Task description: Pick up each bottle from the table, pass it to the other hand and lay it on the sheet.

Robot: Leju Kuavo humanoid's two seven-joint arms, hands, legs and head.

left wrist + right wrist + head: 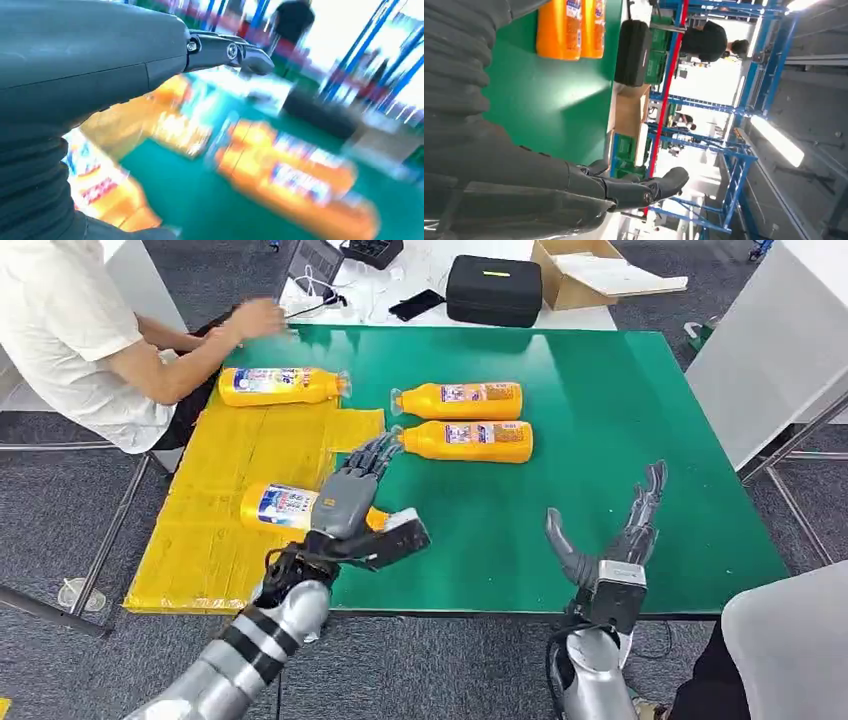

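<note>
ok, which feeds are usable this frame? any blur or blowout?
Head view: sharp, evenly lit, labels on the bottles legible. Left wrist view: heavy motion blur, bottles smeared, only the left hand crisp. Right wrist view: sharp, but ceiling lights glare and the background is overexposed.

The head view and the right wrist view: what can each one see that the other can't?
Only the head view has the yellow sheet, the two bottles lying on it, the left hand and a person's arm. Only the right wrist view has blue racks and ceiling lights. Both show the green table, the two bottles on it, the black case and the right hand.
</note>
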